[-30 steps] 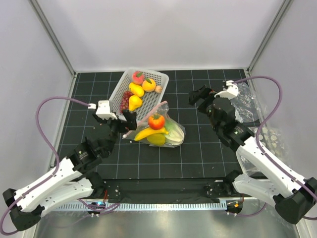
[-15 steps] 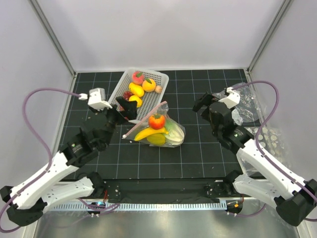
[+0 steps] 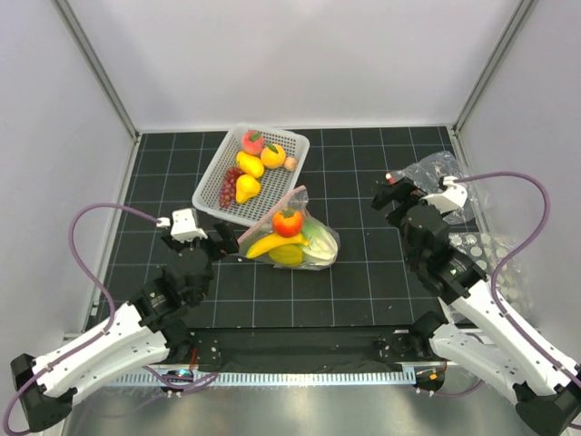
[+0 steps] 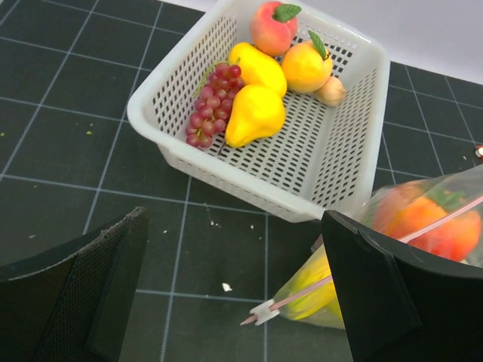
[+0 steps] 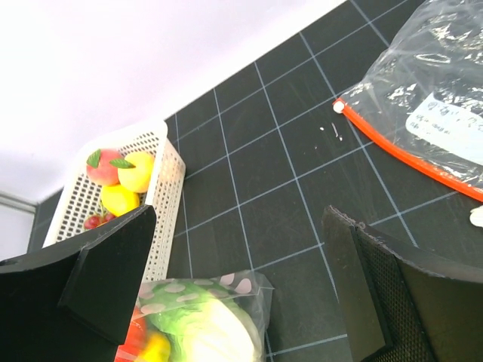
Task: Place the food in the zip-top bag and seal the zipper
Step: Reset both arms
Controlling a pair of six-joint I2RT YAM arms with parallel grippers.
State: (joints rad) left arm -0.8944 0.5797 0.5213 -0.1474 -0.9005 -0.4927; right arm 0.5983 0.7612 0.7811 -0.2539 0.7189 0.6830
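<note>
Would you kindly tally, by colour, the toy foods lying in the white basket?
Yellow pieces: 2
Yellow-orange fruit: 1
Pink peach: 1
Dark-red grapes: 1
Small tan piece: 1
Total: 6

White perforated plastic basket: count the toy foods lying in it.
6: pink peach at the far end; orange round fruit beside it; small tan piece rightmost; yellow pear central; second yellow pear nearer; dark red grapes left. Some may hide underneath.

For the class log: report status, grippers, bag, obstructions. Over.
Left gripper, right gripper: jaws open, empty. Zip-top bag part-filled; basket holds food. No obstruction.
</note>
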